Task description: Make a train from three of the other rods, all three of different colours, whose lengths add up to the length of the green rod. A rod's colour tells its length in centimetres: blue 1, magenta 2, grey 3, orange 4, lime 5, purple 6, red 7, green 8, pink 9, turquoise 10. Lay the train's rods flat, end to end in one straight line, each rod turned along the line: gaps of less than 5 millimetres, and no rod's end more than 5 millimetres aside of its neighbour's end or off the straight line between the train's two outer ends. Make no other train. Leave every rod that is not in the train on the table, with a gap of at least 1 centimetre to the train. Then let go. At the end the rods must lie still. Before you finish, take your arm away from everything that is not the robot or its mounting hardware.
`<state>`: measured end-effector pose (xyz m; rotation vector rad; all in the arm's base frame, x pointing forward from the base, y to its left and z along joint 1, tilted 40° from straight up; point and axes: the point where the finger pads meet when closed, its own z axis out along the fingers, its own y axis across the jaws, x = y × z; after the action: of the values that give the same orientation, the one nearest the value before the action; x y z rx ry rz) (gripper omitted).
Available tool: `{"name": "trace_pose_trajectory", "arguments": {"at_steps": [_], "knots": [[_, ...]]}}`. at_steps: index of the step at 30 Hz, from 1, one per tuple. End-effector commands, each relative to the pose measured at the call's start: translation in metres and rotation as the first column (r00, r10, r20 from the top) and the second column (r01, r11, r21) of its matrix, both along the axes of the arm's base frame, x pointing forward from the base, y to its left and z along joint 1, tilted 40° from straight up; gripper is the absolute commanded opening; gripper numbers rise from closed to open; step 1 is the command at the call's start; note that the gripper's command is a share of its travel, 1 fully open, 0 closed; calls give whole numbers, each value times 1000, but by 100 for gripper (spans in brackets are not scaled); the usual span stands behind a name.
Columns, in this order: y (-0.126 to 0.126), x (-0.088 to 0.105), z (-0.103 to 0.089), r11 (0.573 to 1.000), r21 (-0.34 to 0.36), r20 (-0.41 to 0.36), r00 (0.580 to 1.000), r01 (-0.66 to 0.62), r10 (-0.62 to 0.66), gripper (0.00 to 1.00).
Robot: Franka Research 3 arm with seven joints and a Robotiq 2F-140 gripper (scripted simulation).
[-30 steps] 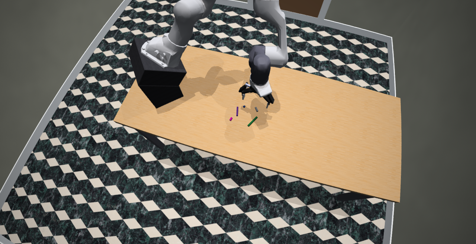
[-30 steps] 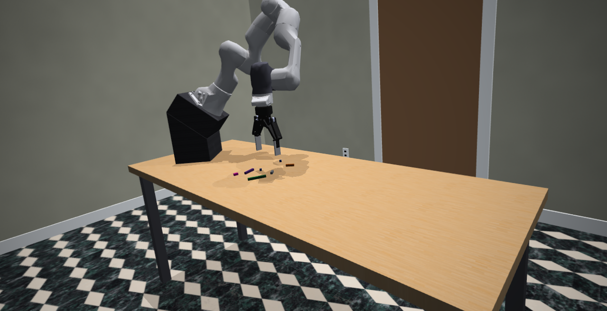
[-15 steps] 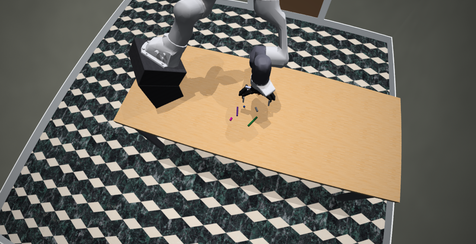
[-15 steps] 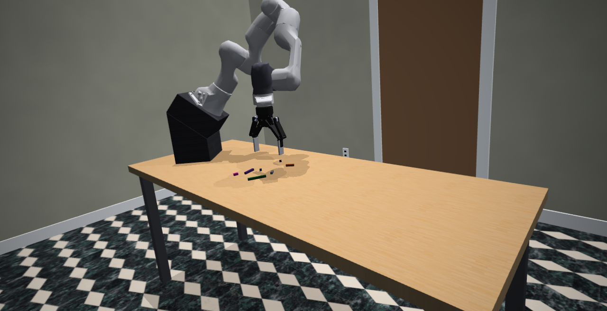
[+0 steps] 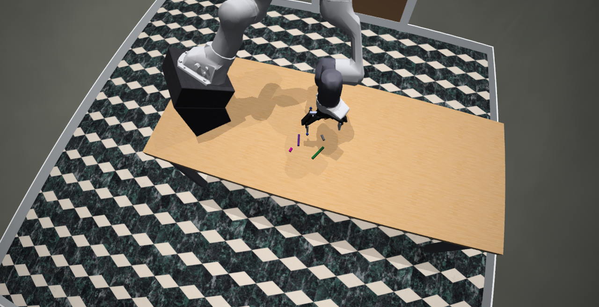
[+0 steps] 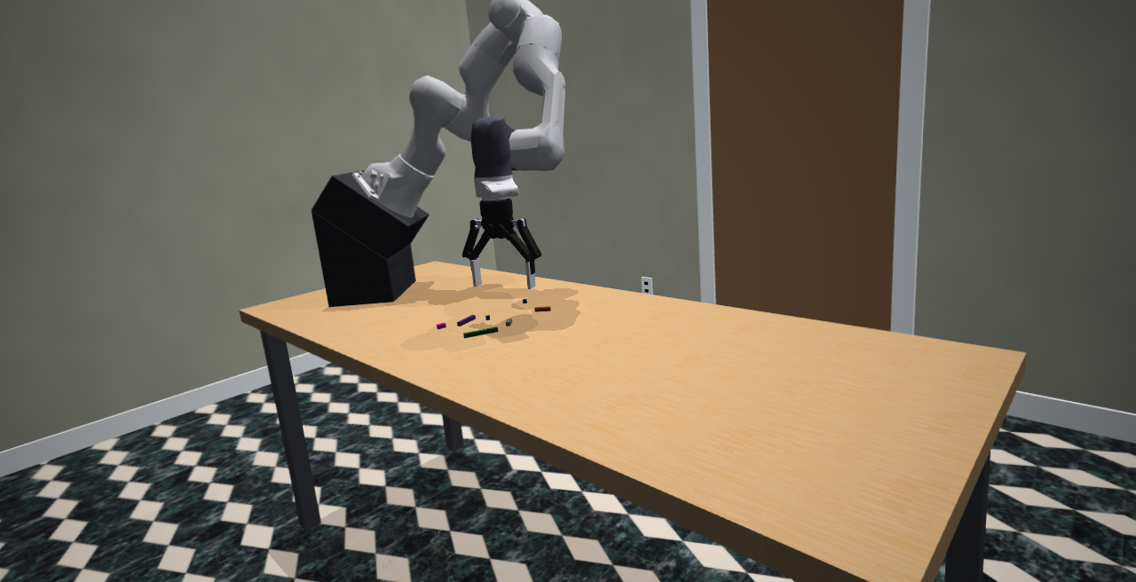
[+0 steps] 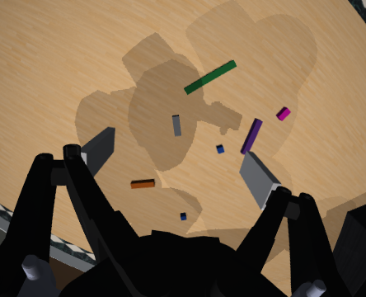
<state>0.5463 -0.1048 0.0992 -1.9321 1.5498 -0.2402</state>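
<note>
My gripper (image 5: 323, 130) (image 6: 503, 286) (image 7: 180, 151) is open and empty, well above the table. The green rod (image 5: 317, 152) (image 6: 480, 332) (image 7: 210, 77), grey rod (image 5: 323, 137) (image 6: 508, 322) (image 7: 176, 125), purple rod (image 5: 298, 139) (image 6: 466, 319) (image 7: 251, 136) and magenta rod (image 5: 290, 149) (image 6: 440, 326) (image 7: 283, 114) lie apart, turned differently. The orange rod (image 6: 542, 308) (image 7: 143, 184) is hidden in the top view. One blue rod (image 6: 487, 317) (image 7: 220, 148) lies between grey and purple. Another blue rod (image 6: 524, 300) (image 7: 183, 216) lies near the orange one, hidden in the top view. No rods touch.
The wooden table (image 5: 419, 158) (image 6: 714, 388) extends far to the right of the rods in the top and exterior views. The arm's black base block (image 5: 199, 95) (image 6: 357, 261) stands at the table's left end. The arm's shadow falls over several rods.
</note>
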Motion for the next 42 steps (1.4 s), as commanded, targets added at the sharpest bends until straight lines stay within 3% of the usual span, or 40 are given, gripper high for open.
{"name": "trace_pose_trajectory", "arguments": {"at_steps": [1, 14, 15, 42], "knots": [[-1, 2, 0, 989, -89, 71, 990, -119, 125, 100], [-1, 4, 1, 962, -169, 107, 966, -216, 236, 100], [-1, 4, 1, 962, -169, 107, 966, -216, 236, 15], [-1, 4, 1, 962, -169, 107, 966, -216, 236, 15]]}}
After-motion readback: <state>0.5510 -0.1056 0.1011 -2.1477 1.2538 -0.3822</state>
